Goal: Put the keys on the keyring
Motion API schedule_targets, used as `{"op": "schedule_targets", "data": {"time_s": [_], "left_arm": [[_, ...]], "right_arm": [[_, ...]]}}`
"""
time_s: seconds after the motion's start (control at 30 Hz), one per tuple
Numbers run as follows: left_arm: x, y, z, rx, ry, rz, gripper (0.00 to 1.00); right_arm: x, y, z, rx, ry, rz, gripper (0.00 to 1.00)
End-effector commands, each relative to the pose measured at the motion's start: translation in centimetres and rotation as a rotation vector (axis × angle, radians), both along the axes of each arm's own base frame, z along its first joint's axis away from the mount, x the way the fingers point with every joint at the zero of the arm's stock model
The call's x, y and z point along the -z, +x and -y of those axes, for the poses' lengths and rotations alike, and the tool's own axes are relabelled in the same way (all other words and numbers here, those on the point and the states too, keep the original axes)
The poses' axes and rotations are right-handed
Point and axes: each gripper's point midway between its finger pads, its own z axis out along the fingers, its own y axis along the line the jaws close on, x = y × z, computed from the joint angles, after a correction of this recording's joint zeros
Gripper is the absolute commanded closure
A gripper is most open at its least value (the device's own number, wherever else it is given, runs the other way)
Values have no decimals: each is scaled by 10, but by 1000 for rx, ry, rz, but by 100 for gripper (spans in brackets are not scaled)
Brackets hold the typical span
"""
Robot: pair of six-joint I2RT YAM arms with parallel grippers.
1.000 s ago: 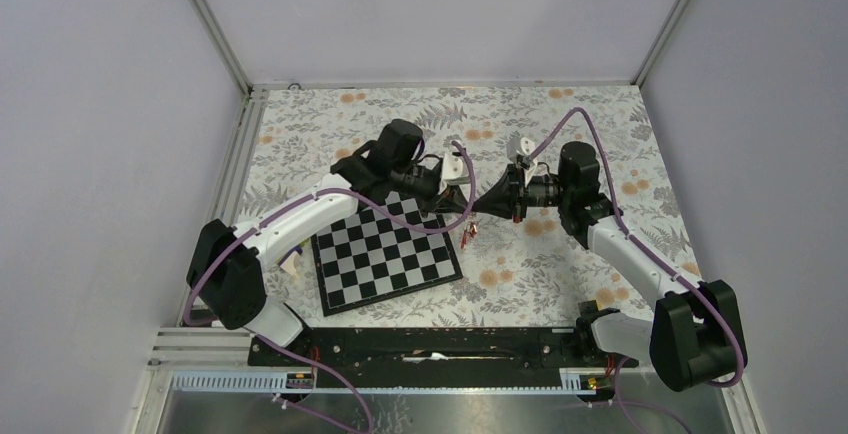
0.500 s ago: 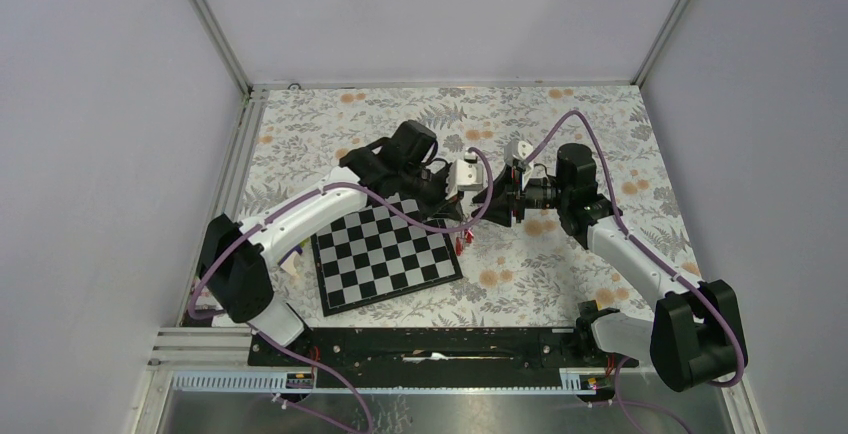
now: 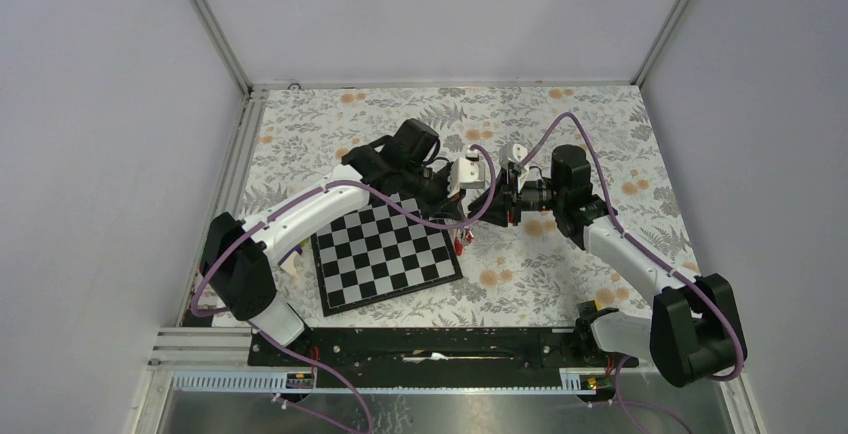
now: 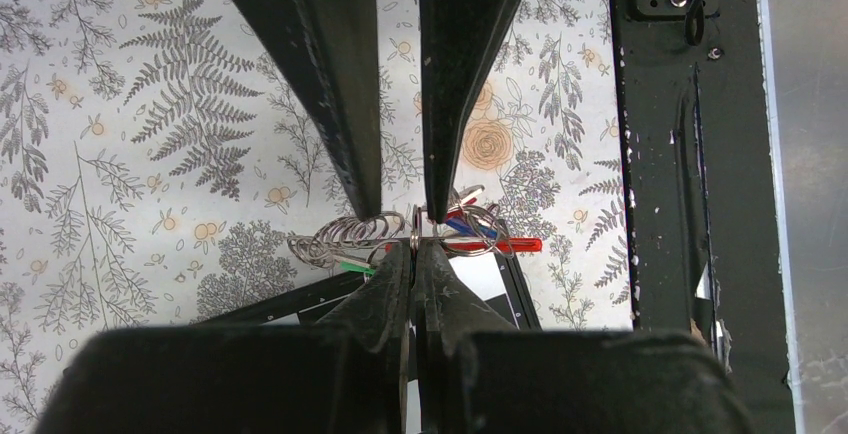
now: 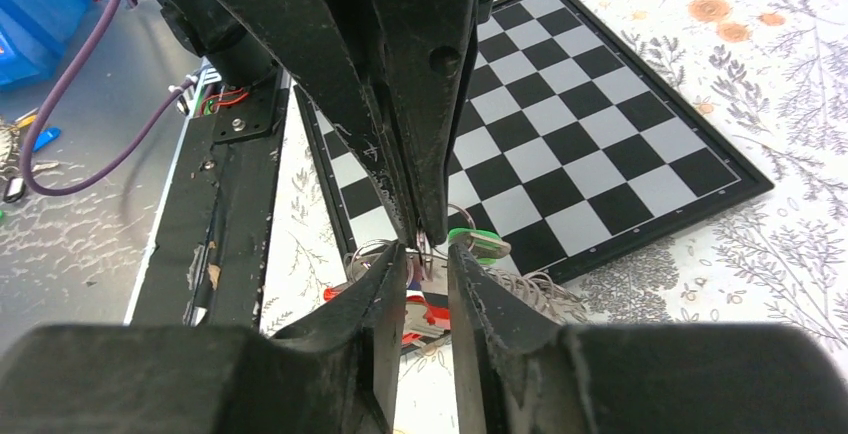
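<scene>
The keys (image 4: 465, 226) hang as one small bundle from the left fingers (image 4: 385, 287), above the right edge of the chessboard (image 3: 385, 254) and clear of the worktop (image 3: 560, 274). A green tag, a blue piece and a red piece show among a coil of wire rings (image 4: 340, 239). In the last second the two arms have come closer together. A second ago the tips met only at their ends, and now the right fingers (image 5: 478, 299) reach in around the place where the left ones grip. The left fingers are pressed together on a thin metal ring (image 4: 413, 237) of the bundle. The right fingers stand a little apart, one on each side of that ring, and hold nothing. I judge that the right arm is preparing to pinch the ring or a key, so the threading is not yet done. I can tell the keyring apart from the red piece in the bundle. The only container is a blue box (image 5: 30, 4) beyond the worktop, and its inside is not visible.
</scene>
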Motion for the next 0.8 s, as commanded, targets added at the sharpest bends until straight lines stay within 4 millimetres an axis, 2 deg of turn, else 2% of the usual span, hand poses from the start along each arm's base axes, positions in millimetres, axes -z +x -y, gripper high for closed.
{"op": "schedule_targets", "data": {"time_s": [0.0,0.13,0.3,0.4,0.5,0.57,0.77], "left_arm": [[-27,6,12,11,-68,43,100],[-27,6,12,12,-69,46,100],[-25,6,12,6,-80,55,100],[-24,6,12,7,-79,53,100],[-24,6,12,6,-79,55,100],[-25,8,12,1,-79,61,100],[-31,16,5,-11,-95,91,85]], "right_arm": [[-4,-5,-6,-44,23,17,73],[-1,-6,-8,-52,24,5,75],[-2,-7,-10,-58,31,-7,81],[-3,-7,-10,-57,34,-10,89],[-5,-6,-10,-56,38,-8,100],[-8,-6,-10,-50,40,-4,100],[-19,-5,-9,-44,47,25,100]]}}
